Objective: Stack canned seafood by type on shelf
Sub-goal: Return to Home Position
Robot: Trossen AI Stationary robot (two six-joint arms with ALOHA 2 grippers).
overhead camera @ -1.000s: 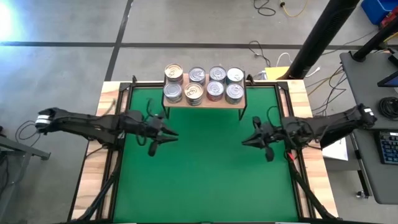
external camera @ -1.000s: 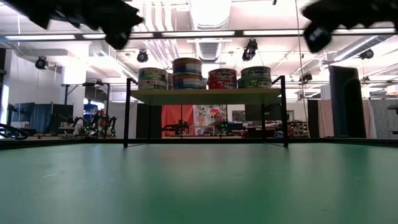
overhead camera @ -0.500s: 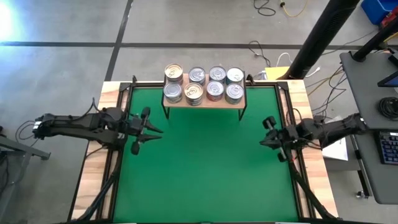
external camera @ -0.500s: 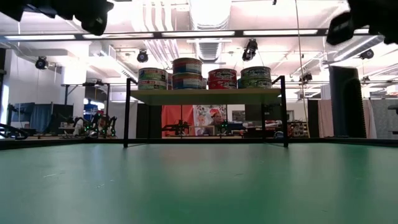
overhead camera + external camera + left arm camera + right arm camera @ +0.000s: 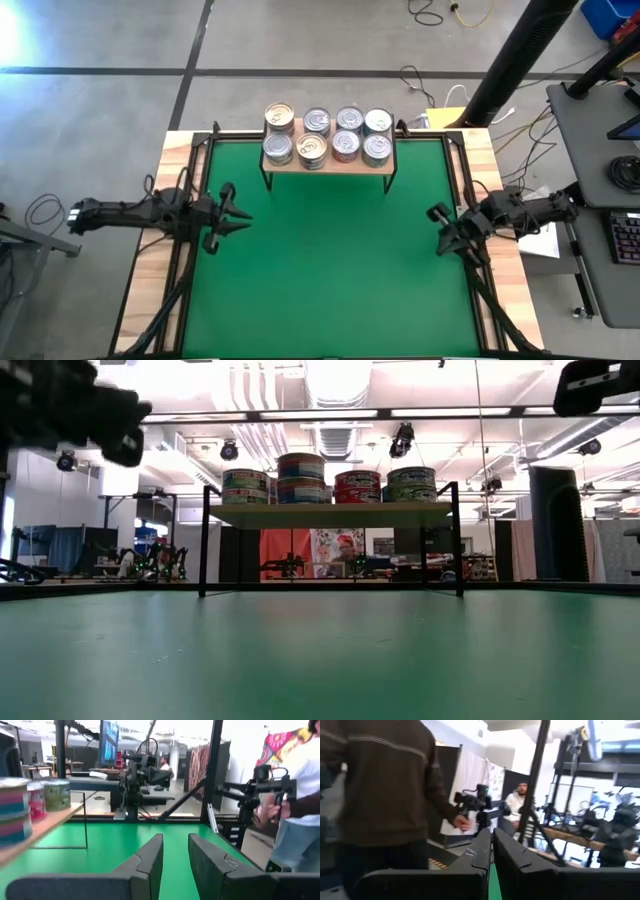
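Eight cans (image 5: 312,150) are showing their tops from above, sitting in two rows of four on the shelf (image 5: 330,166). At bench level the tallest stack (image 5: 301,478) is poking up above its neighbours. The shelf is standing at the far edge of the bench (image 5: 330,280), with its long axis running side to side, midway between my arms. My left gripper (image 5: 236,211) is hovering over the bench's left edge, fingers parted and holding nothing. My right gripper (image 5: 438,228) is hanging over the right edge, fingers pressed almost together, also empty. Both are pointing inward, so the shelf is lying ahead and toward the far side from each, with the left looking a touch nearer. I'm seeing no loose can on the green, so I'm judging the sorting done and only the tuck home remaining.
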